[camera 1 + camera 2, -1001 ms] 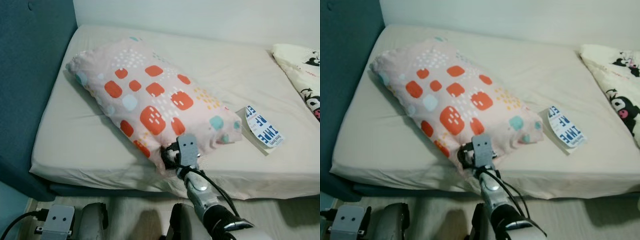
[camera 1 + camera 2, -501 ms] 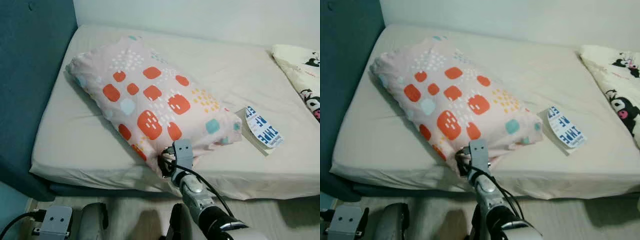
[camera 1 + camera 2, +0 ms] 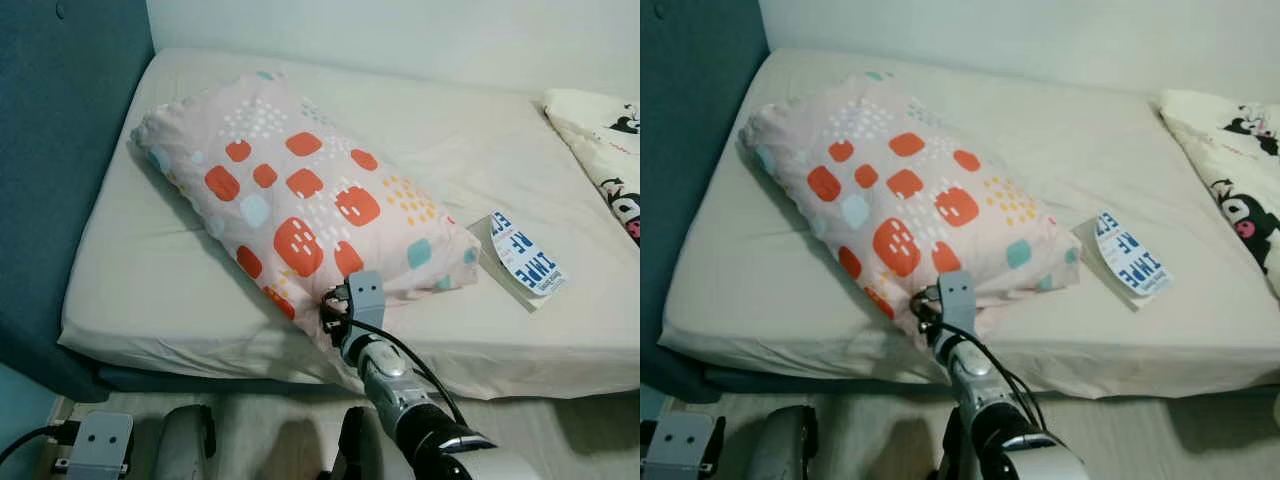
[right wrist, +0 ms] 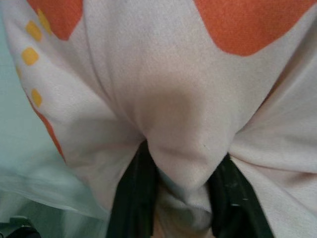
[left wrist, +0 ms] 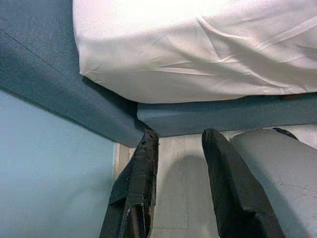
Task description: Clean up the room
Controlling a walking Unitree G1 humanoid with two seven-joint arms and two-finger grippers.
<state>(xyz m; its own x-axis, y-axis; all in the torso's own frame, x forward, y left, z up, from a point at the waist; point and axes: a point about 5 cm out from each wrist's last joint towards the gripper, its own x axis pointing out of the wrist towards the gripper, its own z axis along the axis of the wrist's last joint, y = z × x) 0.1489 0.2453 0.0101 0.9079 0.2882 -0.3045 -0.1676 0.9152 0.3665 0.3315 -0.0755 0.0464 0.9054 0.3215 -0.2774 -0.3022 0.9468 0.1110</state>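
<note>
Left gripper (image 5: pixel 181 163) hangs idle low by the pale wood floor (image 5: pixel 173 198), black fingers (image 5: pixel 225 178) apart with nothing between, just under the front edge of the bed

Right gripper (image 4: pixel 176 198) is at the near corner of the pale pink fabric pillow with orange rounded squares, teal patches and small yellow and white dots (image 3: pixel 300 195). Jaws clamped on a bunched fold of the pillow cover; the wrist view has the cloth gathered into a pinch between the two black fingers (image 4: pixel 131 198), creases fanning out from it

Pillow: plump, long, lying diagonally on the cream sheeted mattress (image 3: pixel 160 280), near corner at the front edge of the bed, far corner up by the dark teal upholstered headboard (image 3: pixel 60 150). The cover is puckered where it is gripped

Vs 1.0 s ago: right gripper sits a little further left and the near corner has gone with it. The pillow's right-hand end has pulled slightly away from the book, but still overlaps its corner. Far corner by the headboard looks unmoved. Same clamp on the same corner throughout

Beyond the pillow, on the right: a thin white book with a blue-lettered oval label (image 3: pixel 522 257), flat on the sheet, touching the pillow's end. Far right edge: a cream blanket with black-and-pink cartoon print (image 3: pixel 605 140). White wall (image 3: pixel 400 35) behind the bed
</note>
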